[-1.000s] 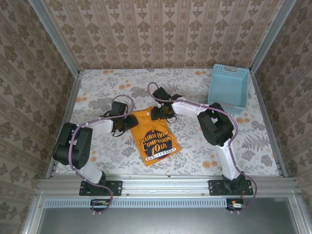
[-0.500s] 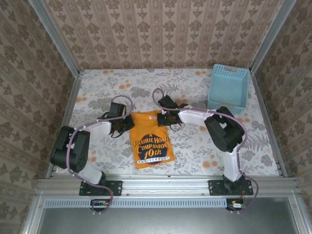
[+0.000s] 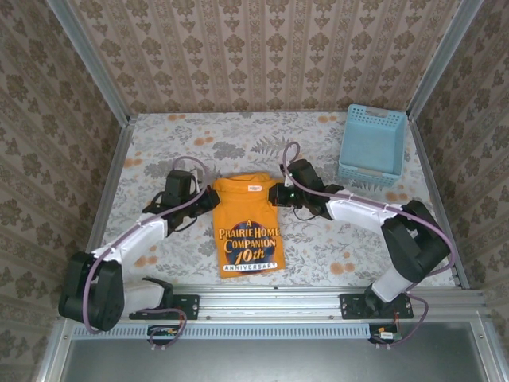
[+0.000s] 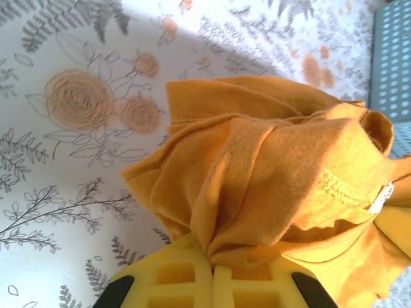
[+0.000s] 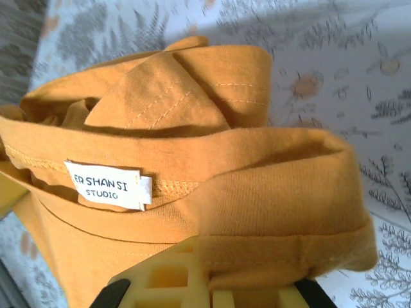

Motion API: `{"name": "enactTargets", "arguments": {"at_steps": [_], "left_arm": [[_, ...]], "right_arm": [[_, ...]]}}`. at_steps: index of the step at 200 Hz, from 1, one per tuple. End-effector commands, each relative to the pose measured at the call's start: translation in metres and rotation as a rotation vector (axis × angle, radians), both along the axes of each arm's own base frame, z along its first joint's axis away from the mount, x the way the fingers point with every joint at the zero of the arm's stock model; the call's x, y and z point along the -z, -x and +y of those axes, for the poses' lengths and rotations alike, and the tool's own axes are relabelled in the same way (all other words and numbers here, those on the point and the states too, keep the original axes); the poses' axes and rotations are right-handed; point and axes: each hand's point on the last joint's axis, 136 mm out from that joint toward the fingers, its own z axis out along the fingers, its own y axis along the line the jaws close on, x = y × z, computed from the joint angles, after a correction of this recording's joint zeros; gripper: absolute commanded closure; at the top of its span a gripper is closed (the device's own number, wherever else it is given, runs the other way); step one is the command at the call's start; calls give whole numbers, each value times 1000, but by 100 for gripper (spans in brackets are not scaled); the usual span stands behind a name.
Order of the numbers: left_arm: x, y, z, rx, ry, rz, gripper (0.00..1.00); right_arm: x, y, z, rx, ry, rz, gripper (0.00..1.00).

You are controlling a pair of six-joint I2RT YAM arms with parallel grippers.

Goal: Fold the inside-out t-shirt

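The t-shirt point(image 3: 248, 231) is orange-yellow with dark blue lettering and lies in a narrow upright shape at mid-table. Its collar and white label point(image 3: 254, 189) are at the far end. My left gripper point(image 3: 208, 199) is shut on the shirt's far left corner. My right gripper point(image 3: 275, 195) is shut on the far right corner. In the left wrist view bunched cloth point(image 4: 270, 167) rises out of the shut left gripper point(image 4: 212, 256). In the right wrist view a folded edge of the shirt point(image 5: 192, 173) is pinched in the right gripper point(image 5: 209, 279), with the label point(image 5: 106, 185) beside it.
A light blue lattice basket point(image 3: 372, 143) stands at the back right corner, and its side shows in the left wrist view point(image 4: 392, 58). A flowered tablecloth point(image 3: 334, 239) covers the table. Patterned walls close in the back and both sides.
Both grippers have shut on the shirt's far corners and moved apart. The shirt has turned from tilted to straight, its collar end pulled wider.
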Motion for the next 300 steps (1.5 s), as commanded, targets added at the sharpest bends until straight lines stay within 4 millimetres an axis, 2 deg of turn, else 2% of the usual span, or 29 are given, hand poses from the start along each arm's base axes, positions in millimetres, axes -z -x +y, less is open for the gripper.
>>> {"name": "enactTargets", "arguments": {"at_steps": [1,33,51,60,73,85,102,133,135,143,146,156,178,199,219,245,262,281,285,300], "left_arm": [[-61,-28,-1,-5,25,-143,100],[-140,-75,-7,-5,90,-300,100],[-177,-94,-9,7,94,-377,100],[-186,-96,-9,5,96,-401,100],[-183,-91,-9,8,107,-407,100],[-168,-80,-12,29,122,-397,100],[-136,-54,-20,88,127,-377,100],[-59,16,-33,183,105,-295,100],[-55,21,-33,188,102,-288,100],[-40,35,-31,193,103,-265,100],[-37,46,-38,220,110,-260,100],[-24,65,-39,239,107,-237,100],[-4,85,-37,234,62,-190,100],[2,80,-40,235,43,-173,100],[9,67,-44,224,4,-142,100],[13,45,-33,128,-57,-139,100],[9,31,-34,115,-57,-155,100],[15,17,-35,98,-88,-133,100],[17,14,-35,95,-96,-126,100],[29,7,-32,76,-129,-87,100]], "right_arm": [[-60,-27,-3,33,-76,-115,100],[-140,-72,-2,40,-92,-279,100],[-176,-88,-4,45,-90,-357,100],[-188,-92,-6,52,-76,-394,100],[-191,-92,-7,47,-67,-403,100],[-177,-86,-7,33,-62,-381,100],[-134,-70,-13,30,-51,-322,100],[-54,-11,-39,46,-61,-217,100],[-57,-6,-41,48,-73,-227,100],[-46,11,-47,54,-89,-207,100],[-39,17,-50,58,-89,-194,100],[-28,36,-56,72,-95,-172,100],[-10,64,-64,91,-72,-124,100],[1,68,-64,99,-42,-96,100],[7,59,-60,99,-12,-86,100],[-7,41,-50,72,26,-118,100],[-14,26,-50,80,77,-146,100],[-17,12,-48,76,128,-150,100],[-5,10,-47,73,155,-124,100],[8,1,-49,80,220,-93,100]]}}
